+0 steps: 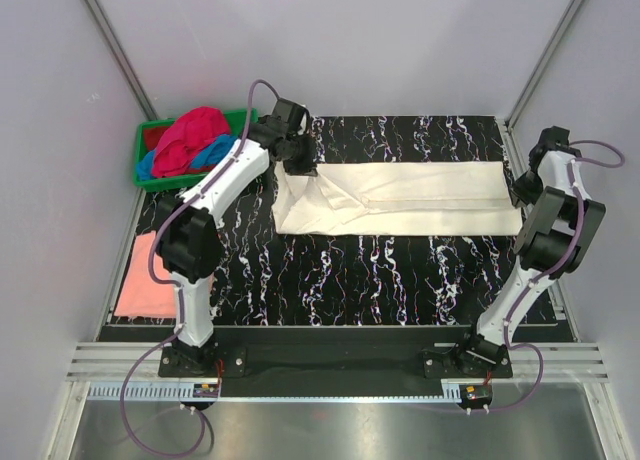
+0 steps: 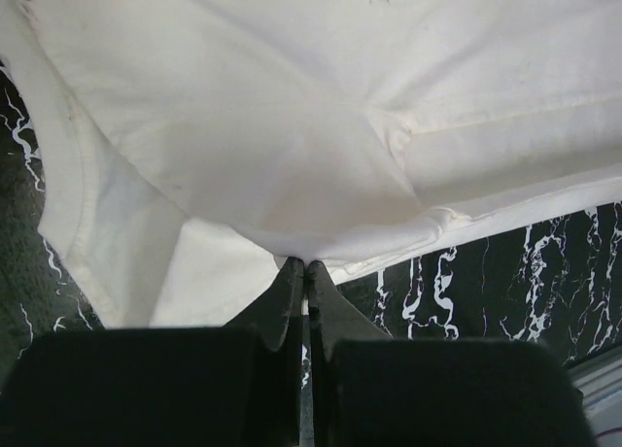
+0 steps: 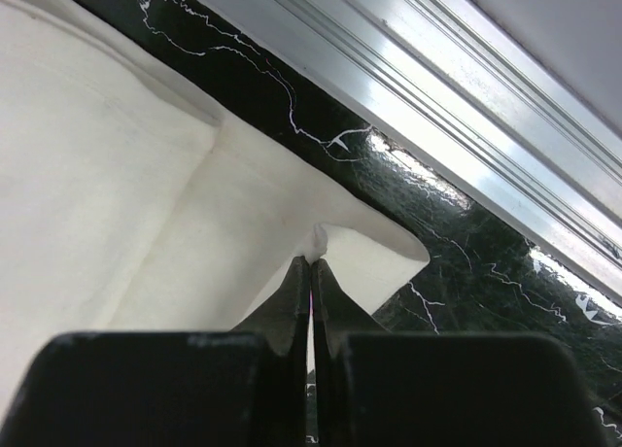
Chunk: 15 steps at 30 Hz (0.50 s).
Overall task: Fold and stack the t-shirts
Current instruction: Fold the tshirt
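- Two end effectors hold one cream t-shirt (image 1: 420,195), which lies as a long folded band on the black marbled counter (image 1: 400,270), stretching away to the right of the green crate (image 1: 165,184).
- The left end effector (image 1: 298,165) is at the band's end nearest the crate. In the left wrist view its fingers are pressed together on a lifted edge of the cream cloth, which bunches and creases there.
- The right end effector (image 1: 522,190) is at the band's end farthest from the crate. In the right wrist view its fingers are closed on a small peak of cloth at the shirt's corner.
- A magenta-red t-shirt (image 1: 190,135) is heaped inside the crate, rising above its rim.
- A blue t-shirt (image 1: 215,152) lies in the crate, partly under the magenta-red one.
- A salmon-pink t-shirt (image 1: 150,275) lies flat on the counter, apart from the crate on the side toward the arm bases.
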Motion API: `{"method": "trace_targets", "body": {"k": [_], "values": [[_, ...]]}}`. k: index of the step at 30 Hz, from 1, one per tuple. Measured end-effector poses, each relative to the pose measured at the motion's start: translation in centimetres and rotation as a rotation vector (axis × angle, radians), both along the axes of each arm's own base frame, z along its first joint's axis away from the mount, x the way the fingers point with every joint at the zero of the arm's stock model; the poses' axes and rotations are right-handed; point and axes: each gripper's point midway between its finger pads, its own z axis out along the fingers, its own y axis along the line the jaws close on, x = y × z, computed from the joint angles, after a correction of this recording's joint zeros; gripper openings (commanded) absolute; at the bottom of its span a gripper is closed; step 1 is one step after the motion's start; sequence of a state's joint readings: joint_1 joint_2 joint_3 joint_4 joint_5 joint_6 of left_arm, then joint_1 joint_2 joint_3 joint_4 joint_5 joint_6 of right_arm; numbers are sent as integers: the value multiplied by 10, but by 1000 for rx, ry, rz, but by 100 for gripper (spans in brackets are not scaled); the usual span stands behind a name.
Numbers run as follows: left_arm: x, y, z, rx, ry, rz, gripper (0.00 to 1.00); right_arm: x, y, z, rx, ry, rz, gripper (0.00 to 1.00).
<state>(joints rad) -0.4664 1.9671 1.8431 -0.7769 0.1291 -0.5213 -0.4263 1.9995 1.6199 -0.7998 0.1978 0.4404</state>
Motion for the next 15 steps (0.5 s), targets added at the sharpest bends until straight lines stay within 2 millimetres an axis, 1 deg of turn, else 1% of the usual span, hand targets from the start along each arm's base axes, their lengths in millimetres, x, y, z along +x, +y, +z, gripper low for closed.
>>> {"method": "trace_targets", "body": {"k": [6,9,15], "values": [[16,-11,-4,-21,3,-8,0,13,-6,-12,10,25,12,0],[21,-14,-8,-24,10,-11,0,17,-7,-17,17,37,19,0],[29,-10,-17,-24,32,10,0,24,-9,-19,20,48,29,0]]}}
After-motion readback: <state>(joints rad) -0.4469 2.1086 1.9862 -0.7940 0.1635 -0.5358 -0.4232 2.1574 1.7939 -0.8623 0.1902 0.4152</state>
